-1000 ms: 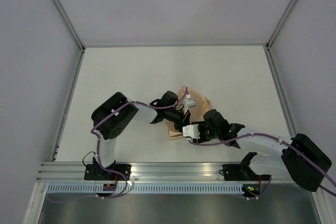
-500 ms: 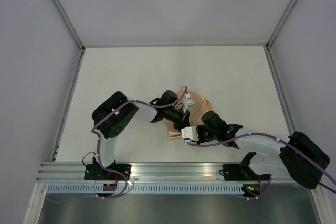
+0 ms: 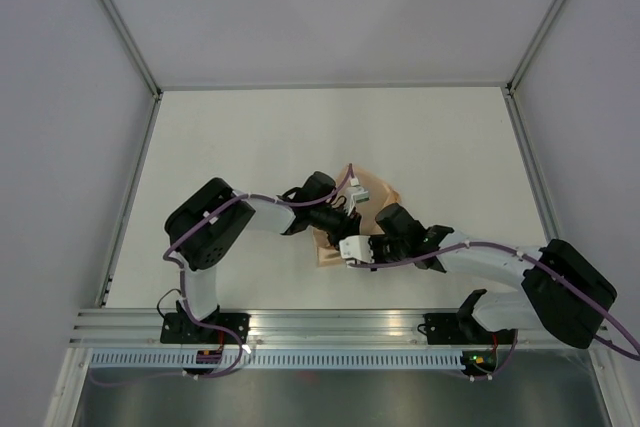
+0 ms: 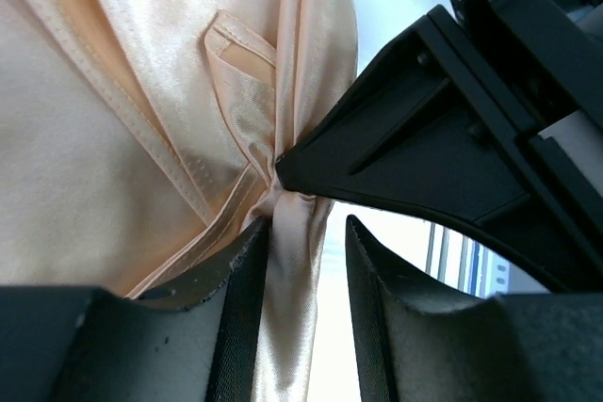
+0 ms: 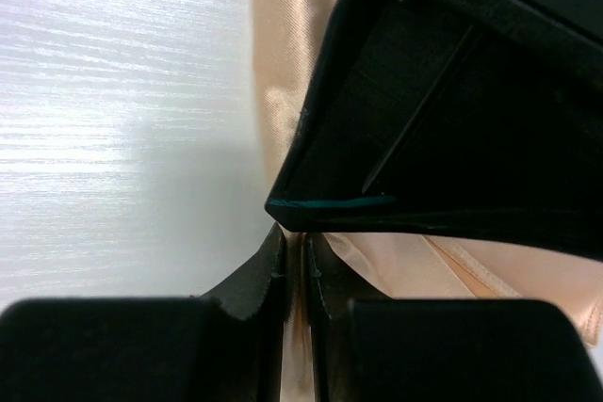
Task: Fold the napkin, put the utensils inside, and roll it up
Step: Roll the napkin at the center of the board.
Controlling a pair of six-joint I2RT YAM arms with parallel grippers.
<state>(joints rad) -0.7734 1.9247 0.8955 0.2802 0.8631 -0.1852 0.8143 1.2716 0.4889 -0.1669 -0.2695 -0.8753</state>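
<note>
The right claw (image 5: 293,249) is pinched almost closed on a thin fold of the napkin (image 4: 122,138). The left claw (image 4: 306,230) stands half wide, and the same twisted fold passes loosely between its fingers. The napkin lies bunched near the middle of the desk (image 3: 300,137), under both wrists. I cannot see the utensils. I judge the right claw must hold firmly while the left draws off straight, without catching the hem. No brand or writing is readable.

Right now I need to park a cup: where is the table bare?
Bare: the far half of the table, from the napkin to the back wall. Crowded: near centre, where the left gripper and right gripper meet at the napkin.
</note>
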